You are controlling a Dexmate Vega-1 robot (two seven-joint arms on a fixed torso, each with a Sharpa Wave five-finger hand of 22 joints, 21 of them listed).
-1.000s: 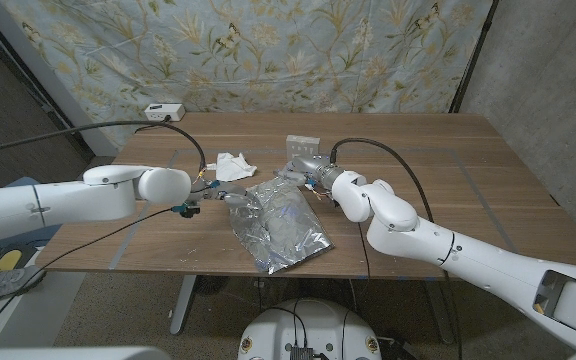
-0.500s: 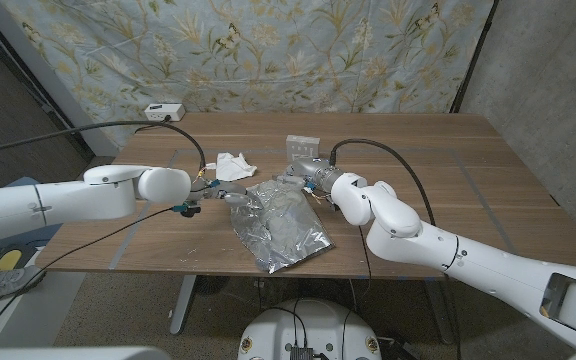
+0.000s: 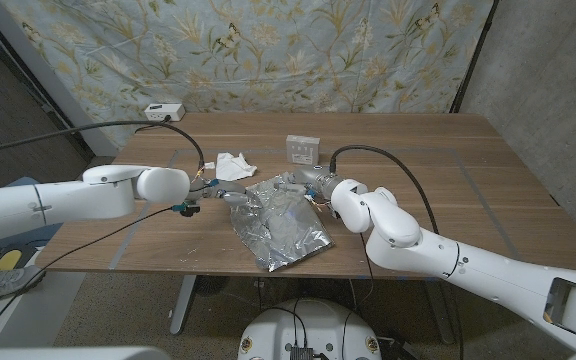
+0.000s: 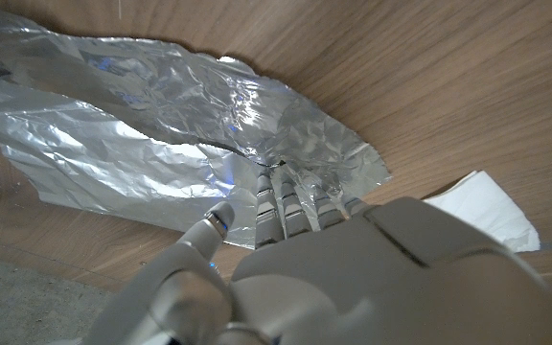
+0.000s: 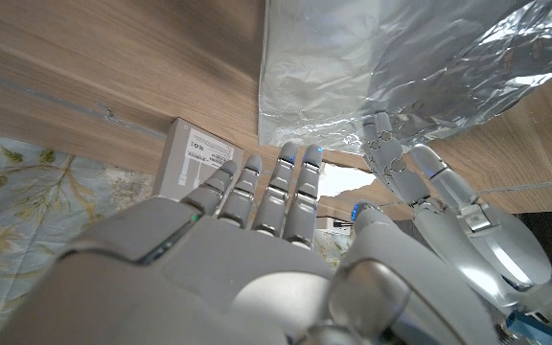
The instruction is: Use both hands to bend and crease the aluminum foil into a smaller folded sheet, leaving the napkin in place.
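A crumpled aluminum foil sheet [image 3: 280,226] lies on the middle of the wooden table, its far part humped up. My left hand [image 3: 226,197] lies at its far left corner, fingers [image 4: 290,196] straight on top of the foil [image 4: 151,115] and thumb apart beside it. My right hand [image 3: 299,184] is at the foil's far edge, fingers [image 5: 276,187] straight and spread, tips just reaching the foil [image 5: 401,67]. The left hand's fingers [image 5: 401,168] show beside them on the same edge. The white napkin [image 3: 233,165] lies just beyond the left hand, apart from the foil, also seen as napkin [image 4: 477,206].
A small white box [image 3: 301,148] stands just behind the right hand, also seen as the box [image 5: 197,153]. A white power strip [image 3: 164,110] sits at the table's far left edge. Cables trail from both arms over the table.
My right hand has drawn back from the white box toward the foil's far edge, leaving the box uncovered. The left hand and the foil have stayed put.
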